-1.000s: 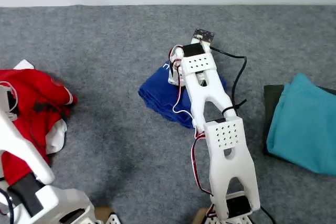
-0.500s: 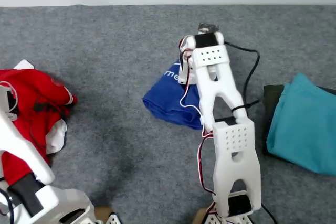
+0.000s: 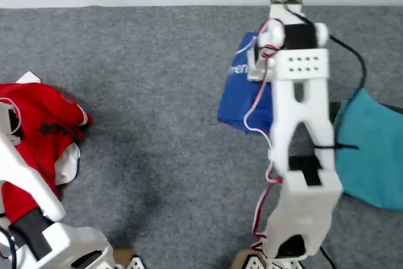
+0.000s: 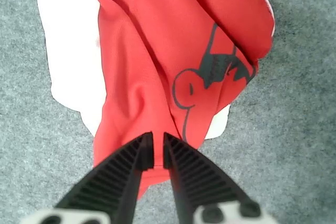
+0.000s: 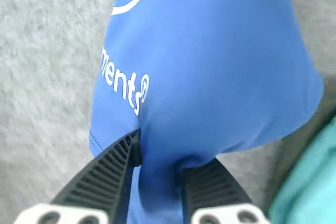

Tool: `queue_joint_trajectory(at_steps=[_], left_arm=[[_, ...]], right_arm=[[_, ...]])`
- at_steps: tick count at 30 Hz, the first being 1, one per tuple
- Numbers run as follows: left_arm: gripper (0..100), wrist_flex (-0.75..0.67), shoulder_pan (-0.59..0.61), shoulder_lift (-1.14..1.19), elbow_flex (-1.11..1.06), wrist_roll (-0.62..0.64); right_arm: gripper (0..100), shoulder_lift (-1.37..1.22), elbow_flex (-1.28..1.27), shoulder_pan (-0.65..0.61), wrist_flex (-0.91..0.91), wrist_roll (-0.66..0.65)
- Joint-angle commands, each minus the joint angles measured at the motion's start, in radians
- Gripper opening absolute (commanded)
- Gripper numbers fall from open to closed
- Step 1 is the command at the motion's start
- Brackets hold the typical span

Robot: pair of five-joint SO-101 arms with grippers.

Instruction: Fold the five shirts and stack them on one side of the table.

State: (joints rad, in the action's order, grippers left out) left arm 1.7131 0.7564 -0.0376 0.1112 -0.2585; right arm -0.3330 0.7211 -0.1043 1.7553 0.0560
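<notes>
While the right arm (image 3: 302, 130) stands stretched out toward the far edge of the bench (image 3: 145, 80), wrist held high over the grey surface, the right claw (image 5: 160, 150) pinches the blue shirt (image 3: 242, 102) btwn its black fingers, w/ a fold of cloth bunched in the grip. The shirt hangs from the claw as a folded bundle w/ white print on one face. It looks lifted, but whether its lower edge touches the bench can't be told. In the high view it shows far-centre, on the side of the arm that faces the left arm (image 3: 25, 200). The teal shirt (image 3: 371, 155) lies at the right edge of the bench, close by the right arm's forearm, and in the right wrist view its corner shows just beside the blue shirt's hanging edge. On the opp. side the red shirt (image 3: 38, 130) lies crumpled at the left edge, on top of a white shirt (image 3: 66, 165) whose edges stick out from under it. The left arm is bent low at the near left corner, w/ the left claw (image 4: 157, 153) pointing down at the red shirt's edge. Its fingers are drawn almost together, only a thin slit btwn them, tips well above the red cloth. No cloth is caught. Red and blue shirts are well apart.
</notes>
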Motion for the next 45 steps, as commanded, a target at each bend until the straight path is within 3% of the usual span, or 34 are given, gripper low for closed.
queue_joint_trajectory(at_steps=[1,8,16,21,34,45], left_arm=[[4,-0.017,-0.008,-0.041,0.005,-0.011],[4,-0.017,-0.008,-0.046,0.010,-0.012],[4,-0.018,-0.008,-0.041,0.010,-0.014],[4,-0.018,-0.009,-0.041,0.010,-0.014],[4,-0.018,-0.077,-0.040,0.010,-0.014],[4,-0.020,-0.094,-0.040,0.010,-0.064]], right_arm=[[0.9,0.246,-0.161,0.061,0.042,-0.084],[0.9,0.496,-0.414,0.240,0.041,-0.298],[0.9,0.539,-0.453,0.499,0.041,-0.485],[0.9,0.533,-0.497,0.591,0.033,-0.574],[0.9,0.530,-0.830,0.716,-0.437,-0.660],[4.8,0.334,-0.850,0.829,-0.656,-0.792]])
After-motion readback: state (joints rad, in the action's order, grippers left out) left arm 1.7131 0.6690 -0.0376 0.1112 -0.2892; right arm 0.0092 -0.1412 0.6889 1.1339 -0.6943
